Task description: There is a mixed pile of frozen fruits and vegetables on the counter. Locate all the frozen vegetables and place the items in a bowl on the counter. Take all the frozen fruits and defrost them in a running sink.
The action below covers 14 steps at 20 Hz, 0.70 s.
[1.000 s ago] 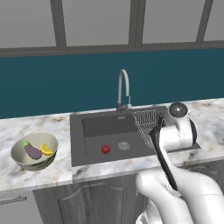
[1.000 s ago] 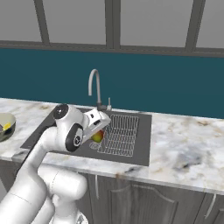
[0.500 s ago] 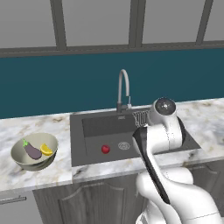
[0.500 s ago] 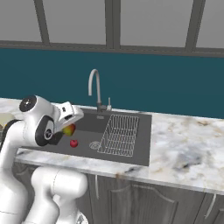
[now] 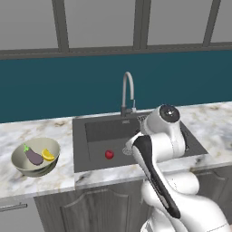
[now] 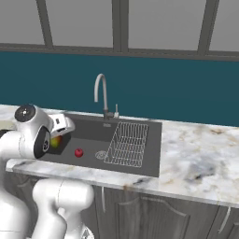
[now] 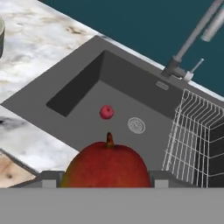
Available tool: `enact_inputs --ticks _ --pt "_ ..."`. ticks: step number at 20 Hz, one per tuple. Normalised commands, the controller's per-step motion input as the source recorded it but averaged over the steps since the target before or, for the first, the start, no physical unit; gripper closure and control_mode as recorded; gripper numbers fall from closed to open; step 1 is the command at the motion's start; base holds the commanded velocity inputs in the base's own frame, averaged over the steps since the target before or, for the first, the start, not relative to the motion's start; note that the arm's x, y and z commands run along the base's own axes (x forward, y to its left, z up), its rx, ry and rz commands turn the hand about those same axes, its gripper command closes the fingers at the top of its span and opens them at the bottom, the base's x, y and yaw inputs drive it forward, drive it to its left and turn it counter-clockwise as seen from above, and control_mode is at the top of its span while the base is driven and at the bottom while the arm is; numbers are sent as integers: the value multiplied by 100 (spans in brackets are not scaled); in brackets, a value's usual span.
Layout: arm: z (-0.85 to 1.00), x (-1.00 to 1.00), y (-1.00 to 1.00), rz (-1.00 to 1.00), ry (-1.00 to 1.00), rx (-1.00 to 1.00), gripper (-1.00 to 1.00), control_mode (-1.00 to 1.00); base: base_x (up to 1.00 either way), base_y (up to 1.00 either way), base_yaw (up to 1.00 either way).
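The gripper (image 7: pixel 107 181) hangs over the left part of the sink (image 5: pixel 97 136), and a red fruit with a short brown stem (image 7: pixel 106 167) sits right between its two fingers, so close to the hand camera that it fills the lower middle of that view. The jaws stand partly apart with the fruit wedged between them, one finger against each flank, so the fruit is held. In the right base view the same fruit (image 6: pixel 55 141) peeks out just below the white hand, showing red and yellow-green, above the left end of the basin.

A second, smaller red fruit (image 5: pixel 109 154) lies on the dark floor of the sink, well below the gripper and apart from it. In the hand view this small fruit (image 7: pixel 106 112) lies just beyond the held one, beside the round drain (image 7: pixel 136 125). The wire rack (image 6: pixel 127 142) occupies the right half of the basin, and the curved chrome tap (image 5: pixel 128 93) rises behind the sink at its back edge.

The bowl (image 5: pixel 27 165) stands on the marble counter (image 5: pixel 41 129) to the left of the sink, well away from the gripper. Inside it lie the dark purple eggplant (image 5: pixel 33 156) and, touching or just beside it, the yellow-orange piece (image 5: pixel 47 155).
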Motion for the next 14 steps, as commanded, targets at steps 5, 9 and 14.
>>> enact_inputs --ticks 5,9,14 --pt "-34 63 72 0 10 0 100 -100 0 0 0" --pt "-27 80 32 0 13 0 100 -100 0 0 0" --pt "-33 92 13 0 12 0 100 -100 0 0 0"
